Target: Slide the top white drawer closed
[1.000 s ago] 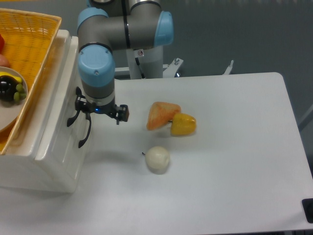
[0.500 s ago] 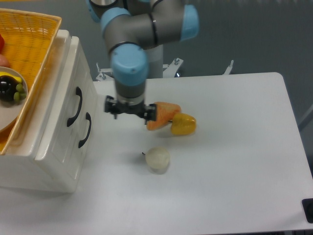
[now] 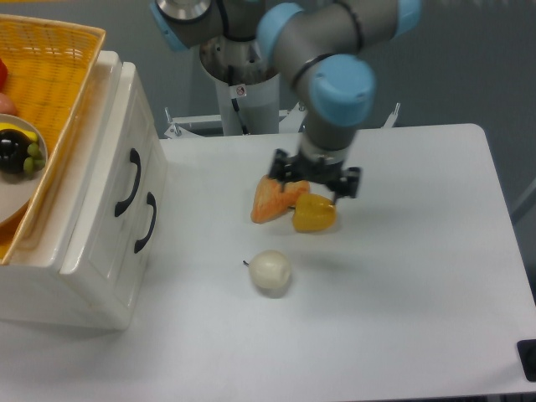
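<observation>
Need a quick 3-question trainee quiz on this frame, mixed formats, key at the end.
1. True or false: the top white drawer sits flush with the lower drawer.
2. What is the claw above? A) the drawer handles B) the orange and yellow toy foods C) the basket
3. Fill in: the white onion lies ___ the claw than the cabinet does.

Key:
1. True; both fronts line up, so the drawer looks shut.
2. B; it hangs over the orange piece and yellow piece. It is open.
3. Nearer to.
</observation>
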You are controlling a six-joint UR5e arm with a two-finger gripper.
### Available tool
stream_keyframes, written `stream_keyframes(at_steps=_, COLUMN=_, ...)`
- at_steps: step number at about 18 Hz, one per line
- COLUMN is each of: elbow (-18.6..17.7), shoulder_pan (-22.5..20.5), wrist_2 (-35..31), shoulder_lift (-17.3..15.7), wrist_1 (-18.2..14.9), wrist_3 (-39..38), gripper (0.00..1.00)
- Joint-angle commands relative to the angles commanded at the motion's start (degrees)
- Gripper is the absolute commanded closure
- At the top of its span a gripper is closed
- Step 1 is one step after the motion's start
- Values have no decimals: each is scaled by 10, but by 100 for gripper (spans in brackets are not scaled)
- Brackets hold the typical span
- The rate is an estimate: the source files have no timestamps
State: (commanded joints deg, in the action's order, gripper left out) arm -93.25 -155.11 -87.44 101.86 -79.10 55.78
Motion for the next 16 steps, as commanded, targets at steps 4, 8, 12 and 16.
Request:
stream_keyframes(at_steps=4, elbow=-1, shoulder_pan=-54, wrist_2=-15, shoulder_lift=4, wrist_1=0, wrist_3=70, gripper=0)
stream_keyframes(at_steps=8, elbow=4, shoulder_pan=-91, wrist_2=-15, shoulder_lift=0, wrist_1=0, wrist_3=199, gripper=0)
stream_keyframes(at_steps=12, elbow=7, shoulder_pan=-120, wrist_2=-17, shoulder_lift=-4, wrist_1=0, wrist_3=287, gripper=0)
stream_keyframes(at_steps=16, elbow=7, shoulder_pan=-139, wrist_2=-18, shoulder_lift=-14, wrist_1=0, wrist_3=301, gripper=0)
